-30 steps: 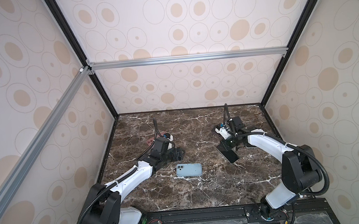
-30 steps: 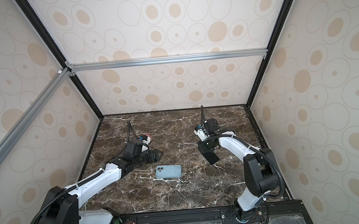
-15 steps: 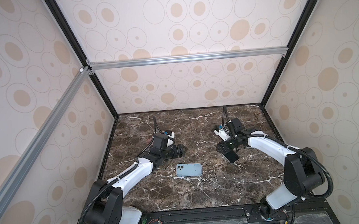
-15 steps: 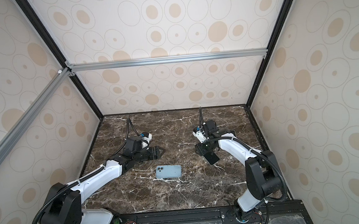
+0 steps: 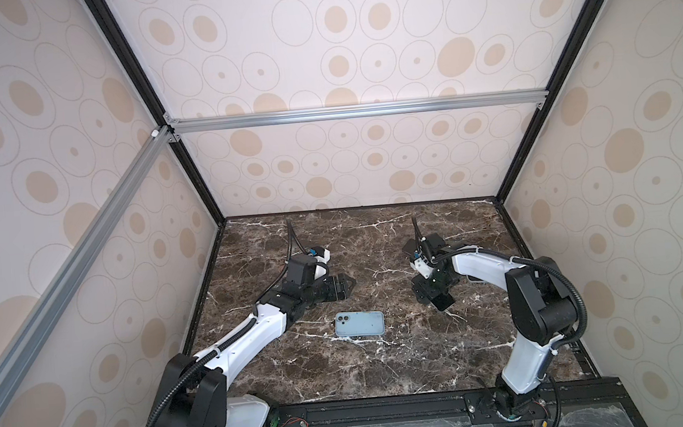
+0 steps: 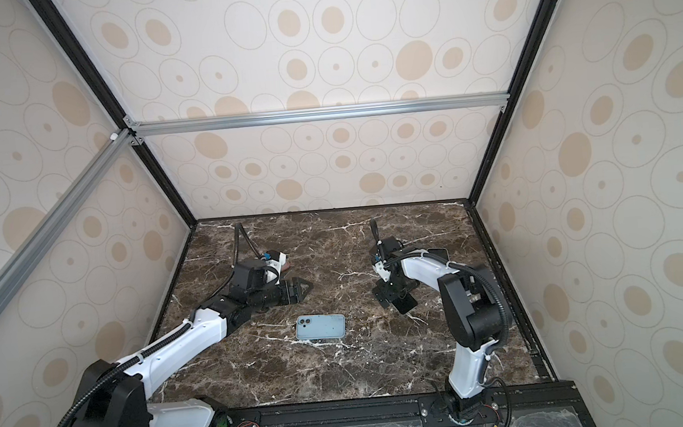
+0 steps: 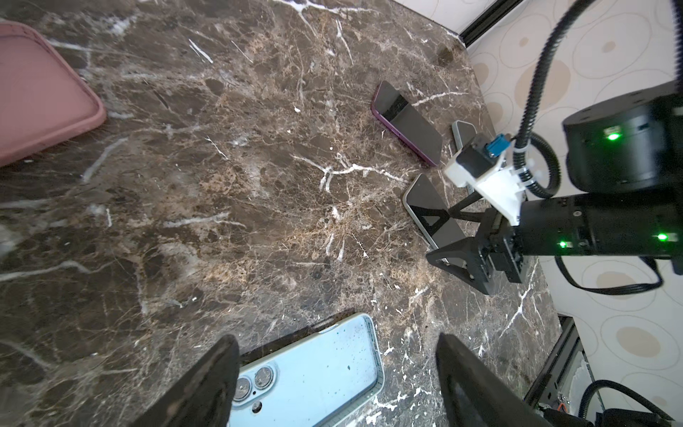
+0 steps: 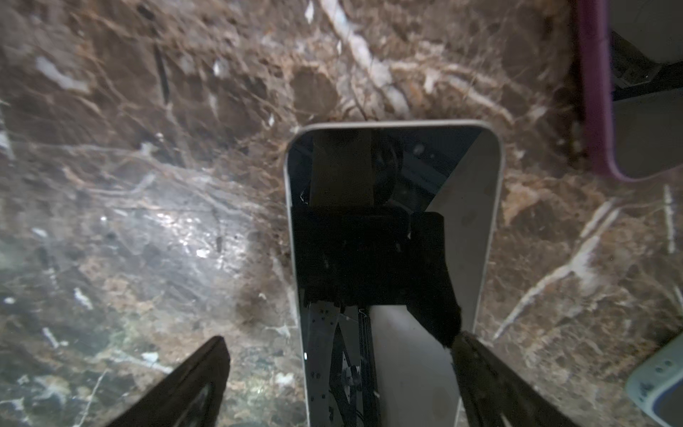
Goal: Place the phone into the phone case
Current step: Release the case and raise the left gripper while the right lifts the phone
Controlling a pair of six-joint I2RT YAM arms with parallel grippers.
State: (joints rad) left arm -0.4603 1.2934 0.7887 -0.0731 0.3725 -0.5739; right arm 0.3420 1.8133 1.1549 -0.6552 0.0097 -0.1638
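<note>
Edged farther back over the marble table (image 5: 385, 369), the left gripper (image 5: 347, 284) hangs with jaws apart beyond the light-blue phone (image 5: 359, 323); the right gripper (image 8: 342, 360), jaws newly spread, straddles the dark-screened phone (image 8: 369, 240) right of it, lying flat, likely about to be gripped; the pink case (image 7: 37, 85) waits beyond-left, empty.

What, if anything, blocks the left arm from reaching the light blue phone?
Likely nothing, so probably yes: the light blue phone lies flat on bare marble table near the open left tool.
</note>
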